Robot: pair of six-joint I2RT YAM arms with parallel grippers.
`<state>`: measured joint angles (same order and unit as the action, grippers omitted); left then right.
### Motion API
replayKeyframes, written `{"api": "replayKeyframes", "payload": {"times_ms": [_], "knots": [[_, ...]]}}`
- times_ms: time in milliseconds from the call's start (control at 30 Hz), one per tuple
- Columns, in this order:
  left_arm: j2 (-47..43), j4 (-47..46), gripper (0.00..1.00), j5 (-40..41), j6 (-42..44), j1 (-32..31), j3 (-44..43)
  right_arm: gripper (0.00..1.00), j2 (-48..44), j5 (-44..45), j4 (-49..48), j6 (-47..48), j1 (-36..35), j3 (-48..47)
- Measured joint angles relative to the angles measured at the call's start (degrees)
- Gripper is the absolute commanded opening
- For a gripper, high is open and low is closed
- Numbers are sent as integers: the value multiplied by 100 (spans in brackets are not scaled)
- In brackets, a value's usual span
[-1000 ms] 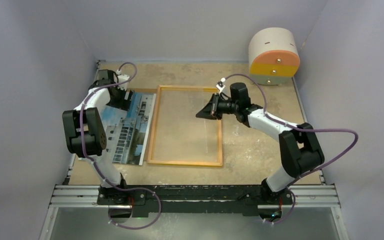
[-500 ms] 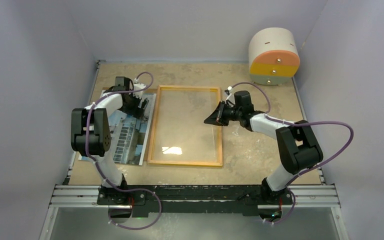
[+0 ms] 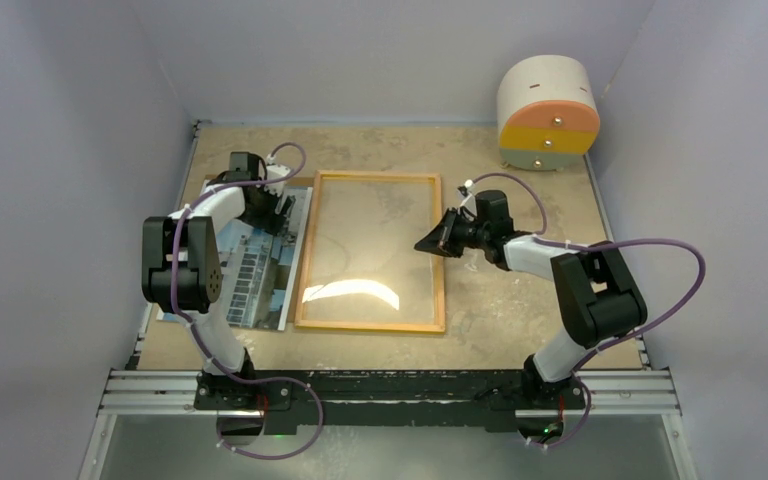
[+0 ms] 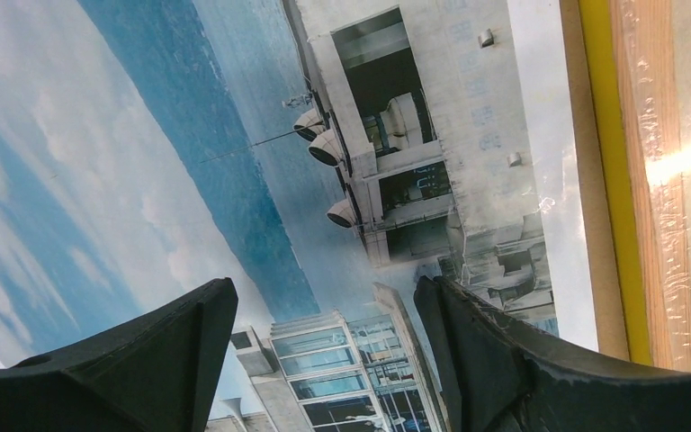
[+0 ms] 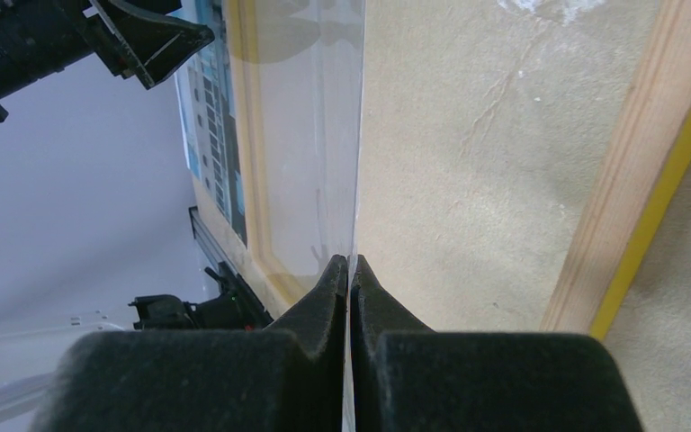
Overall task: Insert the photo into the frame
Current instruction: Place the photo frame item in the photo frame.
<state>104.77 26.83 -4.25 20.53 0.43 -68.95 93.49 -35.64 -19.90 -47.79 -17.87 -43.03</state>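
Note:
The photo (image 3: 258, 262), a glossy print of a white building and blue sky, lies flat left of the frame (image 3: 305, 262) and fills the left wrist view (image 4: 261, 162). My left gripper (image 3: 285, 212) hovers open just above the print's far right part (image 4: 324, 310), nothing between its fingers (image 4: 490, 351). The frame lies wood-coloured back up, with a yellow edge (image 4: 607, 162). My right gripper (image 3: 428, 244) is shut on the right edge of the clear pane (image 5: 310, 135), which slopes down to the left and carries a bright glare (image 3: 355, 292). The frame's right rail (image 5: 634, 180) lies below it.
A brown backing board (image 3: 260, 181) lies under the photo, showing past its far edge. A white, orange, yellow and green chest of small drawers stands at the back right. Grey walls close in the table on three sides, and a metal rail (image 3: 390, 390) runs along the near edge.
The left gripper swung right, over the photo's far right part, then held still. The right gripper drew back to the right and lower with the pane, and the glare on it grew.

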Motion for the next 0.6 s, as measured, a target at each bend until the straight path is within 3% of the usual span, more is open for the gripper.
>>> {"api": "replayKeyframes", "payload": {"times_ms": [600], "knots": [[13,-2,80,-20,-2,4,-37,0,435,-33,-841,-431,170,208]]}}
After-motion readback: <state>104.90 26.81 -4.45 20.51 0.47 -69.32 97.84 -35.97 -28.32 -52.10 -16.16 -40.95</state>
